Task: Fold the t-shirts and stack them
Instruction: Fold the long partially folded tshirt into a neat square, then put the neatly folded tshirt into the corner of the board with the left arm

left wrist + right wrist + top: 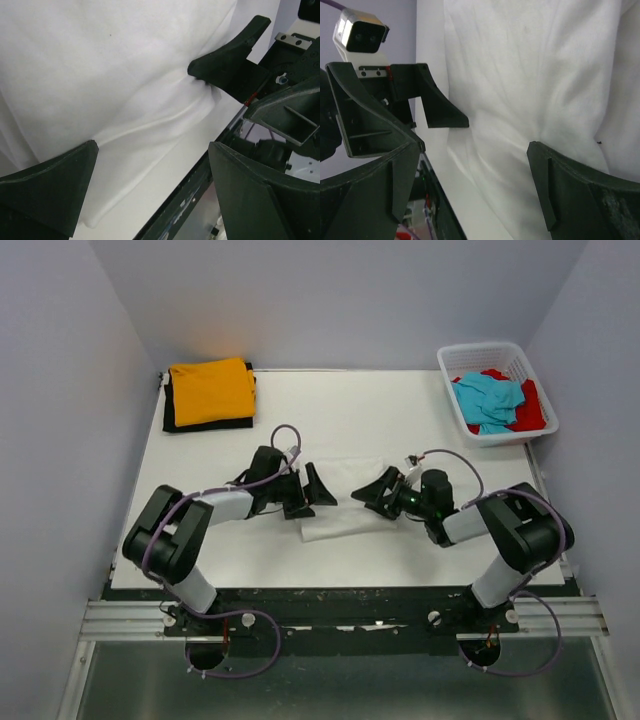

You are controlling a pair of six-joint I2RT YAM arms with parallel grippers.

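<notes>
Two shirts look done already: a folded orange cloth t-shirt (210,390) sits on top of a black cloth t-shirt (203,426) at the far left corner of the white tabletop (400,400). Two more, a turquoise cloth t-shirt (488,400) and a red cloth t-shirt (530,412), are bunched in the white plastic lattice basket (481,347) at the far right. So the step in hand is folding the large white cloth t-shirt (335,523), which lies partly folded mid-table toward the near edge, between the two arms.

The left tool (312,494) and right tool (368,494) both have their jaws spread wide with nothing held, facing each other low over the shirt. My guess for the next move: each has to close on an edge layer of cloth, then both lift together and carry it over evenly, or the fold goes crooked.

The overhead view gives the layout, but white-on-white hides the shirt's outline. The left wrist camera shows one black finger (225,62) of the right tool apparently pressing into the cloth, with creases running out from it, close to the tabletop's near edge. The right wrist camera shows one of its own fingers past that edge and the other over cloth.
</notes>
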